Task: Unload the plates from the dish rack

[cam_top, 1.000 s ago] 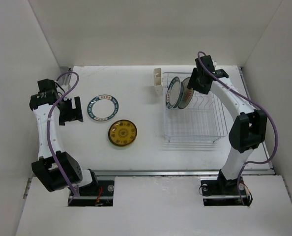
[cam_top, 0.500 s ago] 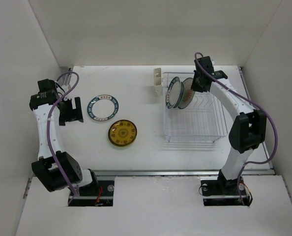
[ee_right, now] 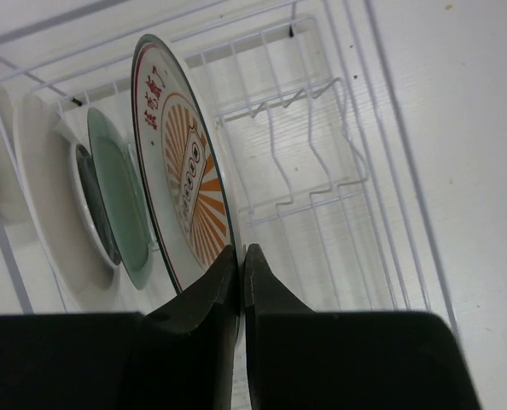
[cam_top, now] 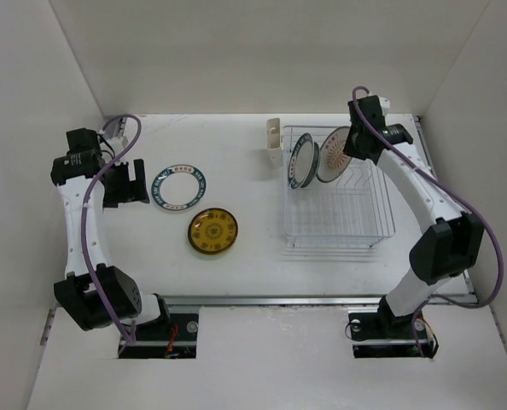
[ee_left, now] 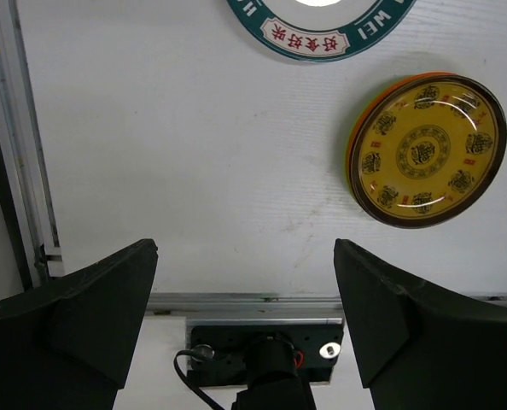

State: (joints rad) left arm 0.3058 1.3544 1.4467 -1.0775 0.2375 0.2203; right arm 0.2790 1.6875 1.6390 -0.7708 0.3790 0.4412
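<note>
Top external view: right gripper (cam_top: 349, 147) is over the far right part of the rack (cam_top: 339, 232), jaws clamped on the rim of the orange-centred plate (cam_top: 333, 156); plate is tilted, its lower edge still within the rack wires; green plate (cam_top: 300, 160) stands upright in a slot just left of it, near the cup (cam_top: 273, 143) at the rack's far left corner. Right wrist view: fingertips pressed together on the plate's edge, orange sunburst face turned toward the other plates. Left gripper (cam_top: 127, 186) hangs over the left side of the table (cam_top: 245, 179), jaws wide apart, holding nothing; teal-rimmed plate (cam_top: 179, 188) lies flat just right of it; yellow plate (cam_top: 212, 231) lies nearer the arm bases. Left wrist view: an orange plate (ee_left: 357, 128) shows as a thin edge under the yellow one.
</note>
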